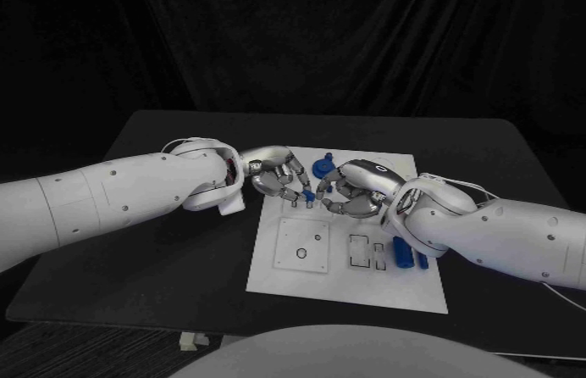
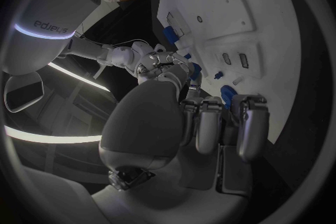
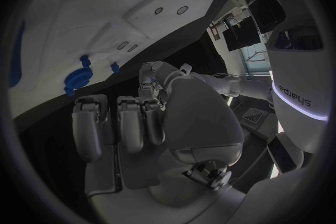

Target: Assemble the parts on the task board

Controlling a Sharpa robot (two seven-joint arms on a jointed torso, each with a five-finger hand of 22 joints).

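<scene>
Both hands are met over the far half of the task board (image 1: 348,285). A small blue part (image 1: 308,197) is seen between the fingertips of the left hand (image 1: 276,173) and the right hand (image 1: 356,188); the left hand clamps it. A hand-over or alignment step is judged under way; next, seating in a slot is called for. The part's long axis cannot be made out.

The task board (image 1: 348,285) is viewed from above by the head camera and closely from behind each hand by both wrist cameras.
</scene>
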